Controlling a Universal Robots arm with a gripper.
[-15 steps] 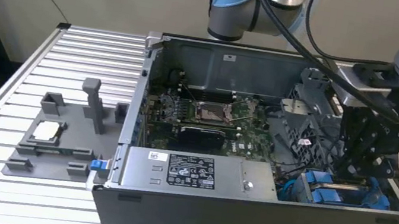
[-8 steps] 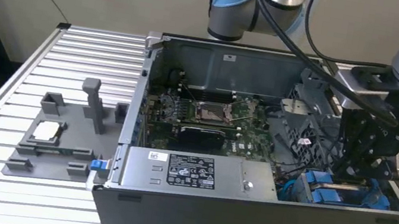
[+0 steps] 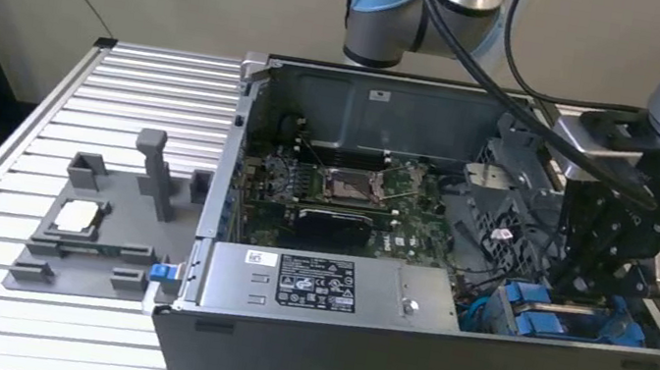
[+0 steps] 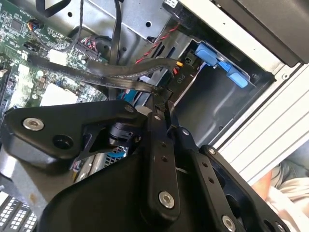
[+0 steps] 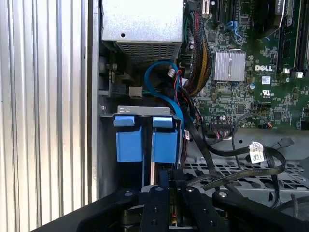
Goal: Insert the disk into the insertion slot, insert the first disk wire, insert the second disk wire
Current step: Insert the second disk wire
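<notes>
Gripper [image 3: 580, 284] sits low inside the open computer case [image 3: 408, 366] in the exterior view, at the corner on that view's right, with the arm coming down steeply from above. Directly beneath its tips lie the bright blue tabs of the disk [image 3: 542, 313] carrier, already seated in the drive bay, so I judge the first step, getting the disk into its slot, to be done. The grey power-supply box [image 3: 328, 284] lies well apart from the gripper, toward the exterior view's left.

Moving to the second wrist view, the black fingers [image 4: 157, 104] are drawn together on a flat black cable [image 4: 111, 77] just behind its black connector [image 4: 176, 79]. The connector sits just ahead of the tips, close to the bay wall; whether it is fully pushed home cannot be told. Blue carrier tabs [image 4: 222, 63] show further ahead, past the connector. At the picture's edge there is part of a person [image 4: 289, 188], outside the case.

Turning to the first wrist view, the two blue carrier tabs [image 5: 145, 140] stand side by side just ahead of the gripper [image 5: 161, 186], with a blue cable [image 5: 161, 79] looping beyond them and loose black cables [image 5: 231, 169] trailing off beside the gripper over the motherboard [image 5: 251, 72]. By my reading the work stands within the wire steps, neither visibly finished.
</notes>
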